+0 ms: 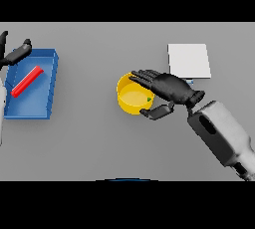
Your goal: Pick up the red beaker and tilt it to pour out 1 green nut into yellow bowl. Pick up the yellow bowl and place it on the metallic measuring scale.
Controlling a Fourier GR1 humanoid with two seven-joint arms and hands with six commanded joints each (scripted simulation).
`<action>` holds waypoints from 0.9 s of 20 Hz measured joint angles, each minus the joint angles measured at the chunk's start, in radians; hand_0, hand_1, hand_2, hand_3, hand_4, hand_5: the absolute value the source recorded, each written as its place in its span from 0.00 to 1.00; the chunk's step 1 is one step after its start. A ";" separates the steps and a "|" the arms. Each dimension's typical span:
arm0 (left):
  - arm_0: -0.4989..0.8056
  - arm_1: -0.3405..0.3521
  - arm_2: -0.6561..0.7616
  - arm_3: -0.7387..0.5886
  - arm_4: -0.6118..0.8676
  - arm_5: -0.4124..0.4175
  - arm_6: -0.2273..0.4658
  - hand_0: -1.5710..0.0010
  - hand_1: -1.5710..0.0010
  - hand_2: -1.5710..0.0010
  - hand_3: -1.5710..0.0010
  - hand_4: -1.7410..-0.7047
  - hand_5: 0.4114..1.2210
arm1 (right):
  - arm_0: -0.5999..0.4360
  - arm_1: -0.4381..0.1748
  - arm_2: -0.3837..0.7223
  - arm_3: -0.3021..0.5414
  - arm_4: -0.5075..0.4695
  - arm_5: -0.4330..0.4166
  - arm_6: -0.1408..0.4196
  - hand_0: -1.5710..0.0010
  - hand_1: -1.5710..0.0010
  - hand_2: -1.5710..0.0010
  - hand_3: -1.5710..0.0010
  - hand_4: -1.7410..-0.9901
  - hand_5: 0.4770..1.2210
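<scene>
I find the yellow bowl [130, 96] standing near the centre of the grey tabletop [99, 143], with the right hand [167, 87] laid over its rim from the three o'clock side. The fingers reach across the top and the thumb curls under at the five o'clock edge, so I judge the hand is closing on the bowl; whether it grips firmly I cannot confirm from this view. A small green speck [150, 99] sits inside the bowl close to the fingers; it is probably the nut, though it is too small to be certain. If so, the pouring step is done. The red beaker [28, 80] lies on its side in the blue tray [50, 58] at nine o'clock, well apart from the bowl. The left hand [17, 53] shows at the tray's ten o'clock corner, fingers loosely curled and holding nothing.

What remains is lifting the bowl onto the measuring scale [189, 60], which sits at two o'clock of the bowl, near but not touching.

The bowl is round, smooth and shallow-walled. The scale is a flat, pale, square plate. The beaker is a slim red cylinder, and the tray is rectangular with low walls.
</scene>
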 measured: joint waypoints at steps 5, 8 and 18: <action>0.000 0.002 0.016 -0.002 0.016 0.002 -0.014 1.00 1.00 1.00 1.00 0.92 0.39 | -0.070 0.001 0.050 0.067 0.032 0.045 -0.033 1.00 1.00 1.00 1.00 0.69 0.23; -0.003 -0.010 0.011 0.004 0.017 0.004 -0.014 1.00 1.00 1.00 1.00 0.91 0.39 | -0.083 0.010 0.077 0.111 0.050 0.044 -0.062 1.00 1.00 1.00 1.00 0.68 0.25; 0.008 -0.011 0.011 -0.016 0.016 0.005 -0.002 1.00 1.00 1.00 1.00 0.92 0.39 | -0.135 0.045 0.135 0.231 0.083 0.087 -0.073 1.00 1.00 1.00 1.00 0.61 0.30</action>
